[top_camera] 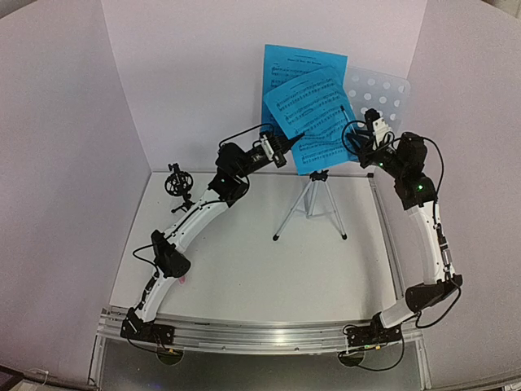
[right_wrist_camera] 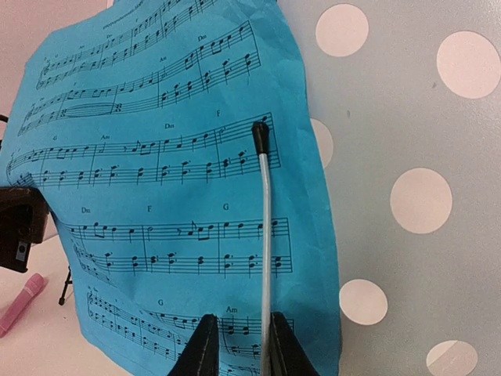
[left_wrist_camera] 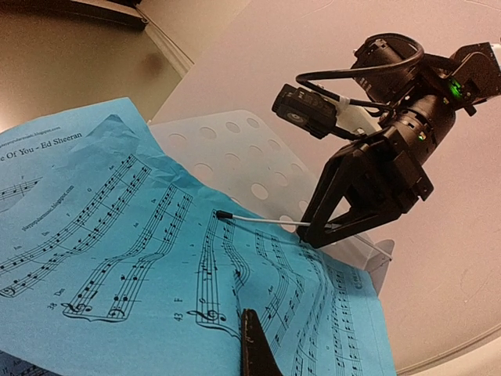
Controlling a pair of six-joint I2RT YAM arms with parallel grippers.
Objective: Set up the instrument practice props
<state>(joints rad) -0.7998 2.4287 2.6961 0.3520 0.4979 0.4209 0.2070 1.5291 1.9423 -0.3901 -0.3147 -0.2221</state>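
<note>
The frosted white perforated music stand stands on its silver tripod at the back. Two blue sheet-music pages lean on it, one behind and one in front. My left gripper is shut on the front page's left edge; only one finger shows, with the paper creased at it. My right gripper is open, its fingers straddling the stand's wire page-holder arm, which lies over the page. The pink microphone lies on the table. The black mic holder stands at the back left.
White walls close in the back and both sides. A metal rail runs along the near edge by the arm bases. The right arm is close to the stand's right side.
</note>
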